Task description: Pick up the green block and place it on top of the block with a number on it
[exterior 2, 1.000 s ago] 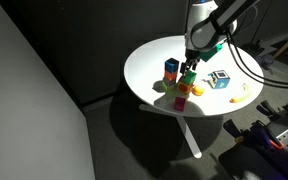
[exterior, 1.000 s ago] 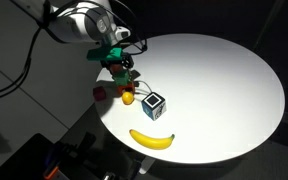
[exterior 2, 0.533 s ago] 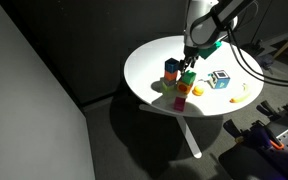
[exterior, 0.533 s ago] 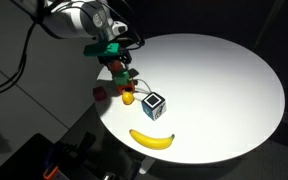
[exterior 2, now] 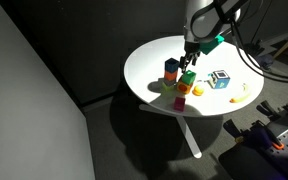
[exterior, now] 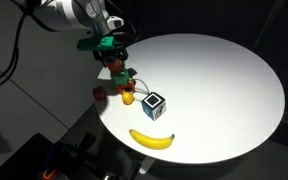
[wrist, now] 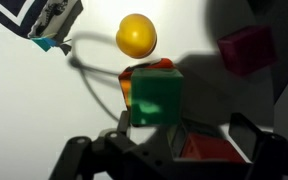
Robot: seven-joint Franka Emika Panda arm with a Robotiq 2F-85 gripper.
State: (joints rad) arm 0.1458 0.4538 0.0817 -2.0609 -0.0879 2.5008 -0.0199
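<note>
The green block (wrist: 154,97) fills the middle of the wrist view, with an orange-red edge showing behind it. It also shows in both exterior views (exterior: 130,76) (exterior 2: 188,78). My gripper (wrist: 164,140) hangs above the cluster of blocks (exterior: 115,60) (exterior 2: 189,62). Its jaws are spread wide, just short of the green block and not touching it. A red block (wrist: 209,150) shows low between the fingers. The black-and-white number cube (wrist: 44,15) (exterior: 154,103) (exterior 2: 219,80) stands apart, beyond the orange ball.
An orange ball (wrist: 136,35) (exterior: 127,97) and a magenta cube (wrist: 246,50) (exterior: 99,94) lie close by. A banana (exterior: 152,138) lies near the round white table's edge (exterior: 254,140). A blue-and-orange block (exterior 2: 171,68) stands beside the green one, which sits on a red-yellow block (exterior 2: 181,98).
My gripper has risen and drawn back a little from the block cluster. The blocks, ball and banana have not moved.
</note>
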